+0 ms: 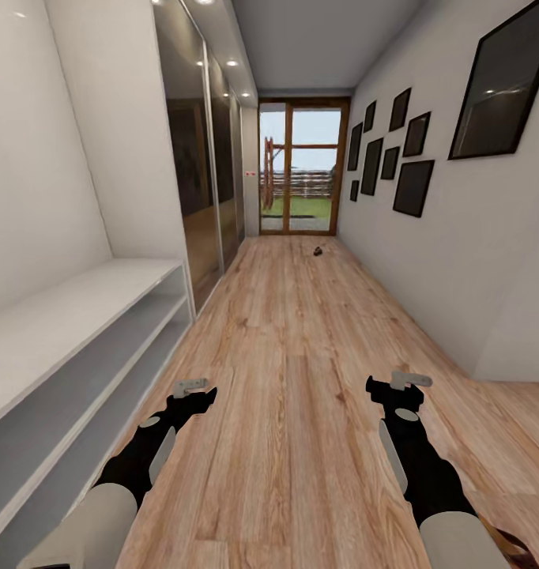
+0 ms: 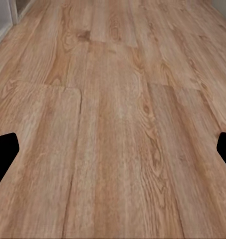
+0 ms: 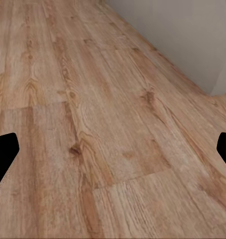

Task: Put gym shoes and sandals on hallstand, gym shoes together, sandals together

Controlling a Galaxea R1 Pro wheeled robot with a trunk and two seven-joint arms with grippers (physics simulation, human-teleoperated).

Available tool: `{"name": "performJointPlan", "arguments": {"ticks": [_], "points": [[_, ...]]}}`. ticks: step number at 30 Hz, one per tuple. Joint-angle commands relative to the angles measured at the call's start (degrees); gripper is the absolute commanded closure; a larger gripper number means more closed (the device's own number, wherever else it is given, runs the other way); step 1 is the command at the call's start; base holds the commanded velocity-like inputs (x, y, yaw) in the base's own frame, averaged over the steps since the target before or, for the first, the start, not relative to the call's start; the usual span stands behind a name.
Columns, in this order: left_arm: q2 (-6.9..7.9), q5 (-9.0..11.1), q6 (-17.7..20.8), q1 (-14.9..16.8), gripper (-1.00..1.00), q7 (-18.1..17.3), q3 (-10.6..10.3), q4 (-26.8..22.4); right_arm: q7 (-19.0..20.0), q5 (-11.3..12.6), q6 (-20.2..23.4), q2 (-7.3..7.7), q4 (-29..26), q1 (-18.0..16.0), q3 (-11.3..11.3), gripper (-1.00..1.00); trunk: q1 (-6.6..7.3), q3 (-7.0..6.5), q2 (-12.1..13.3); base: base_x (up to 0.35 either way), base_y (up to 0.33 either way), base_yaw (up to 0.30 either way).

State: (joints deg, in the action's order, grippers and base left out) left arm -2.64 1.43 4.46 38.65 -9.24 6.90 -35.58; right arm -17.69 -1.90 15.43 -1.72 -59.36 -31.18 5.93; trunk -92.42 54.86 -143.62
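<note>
Bright, even light from ceiling spotlights (image 1: 231, 62) and the glass door (image 1: 301, 167) fills the corridor, shadows faint, renders soft, wide-angle stretching at edges, dark frames (image 1: 503, 83) reflecting spots.

We note two arms of like build: pale cream, rounded upper shells, then matte black forearm links bearing grey oval panels. The left gripper (image 1: 192, 387) and right gripper (image 1: 410, 381) carry small light-grey fittings.

Small dark obj (image 1: 318, 251) far down corridor floor (image 1: 301, 356), too small to ID.
</note>
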Motion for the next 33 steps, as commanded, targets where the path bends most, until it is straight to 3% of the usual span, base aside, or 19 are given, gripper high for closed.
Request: {"name": "performJointPlan", "arguments": {"ticks": [1,33], "points": [[-0.08,0.2,0.5,0.0,-1.0,-0.5,0.4,-0.1,-0.1,-0.2,0.4,-0.04,-0.1,0.0,0.1,-1.0,-0.02,0.05,0.0,0.346,0.0,0.0],[-0.1,0.2,0.5,0.0,-1.0,-0.5,0.4,-0.1,0.0,-0.1,0.4,-0.03,-0.1,0.0,0.0,-1.0,-0.02,0.03,0.0,0.346,-0.061,0.0]]}}
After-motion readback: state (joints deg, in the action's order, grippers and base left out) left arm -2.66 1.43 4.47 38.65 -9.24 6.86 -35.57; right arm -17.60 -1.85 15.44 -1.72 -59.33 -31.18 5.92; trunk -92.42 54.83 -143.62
